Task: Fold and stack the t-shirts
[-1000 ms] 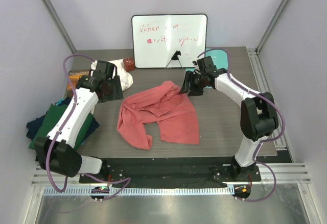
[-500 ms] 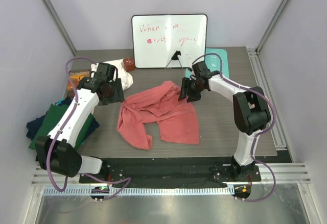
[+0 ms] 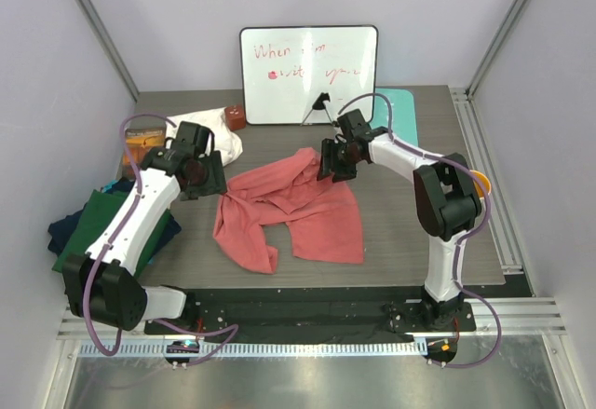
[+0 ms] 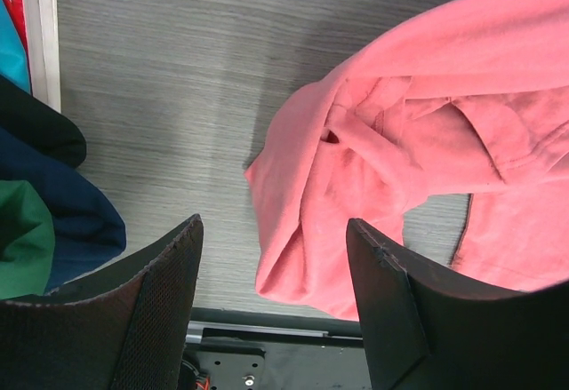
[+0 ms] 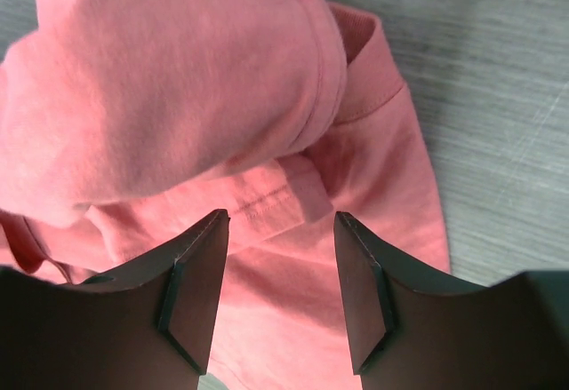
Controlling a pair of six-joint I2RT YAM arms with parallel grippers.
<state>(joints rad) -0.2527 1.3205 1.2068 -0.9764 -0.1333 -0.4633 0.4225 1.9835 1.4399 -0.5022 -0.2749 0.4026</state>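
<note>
Top view alone: whole pink t-shirt (image 3: 289, 209) crumpled mid-desk (image 3: 400, 232), whiteboard (image 3: 309, 74) behind, green t-shirt (image 3: 86, 227) over navy t-shirts (image 3: 58, 234) at left edge. Left wrist: left fingers (image 4: 169, 274) spread wide, gripping nothing, above bare desk beside pink shirt's bunched edge. Right wrist: right fingers (image 5: 200, 266) apart over stitched pink hem, gripping nothing. Count: one pink, one green, navy number unclear, one whiteboard

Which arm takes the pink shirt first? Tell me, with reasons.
Right, probably. The right gripper, open, hangs over the salmon-pink t-shirt, cloth spanning its jaws. The left gripper, also open, sits at the shirt's side edge, half over bare table.
</note>
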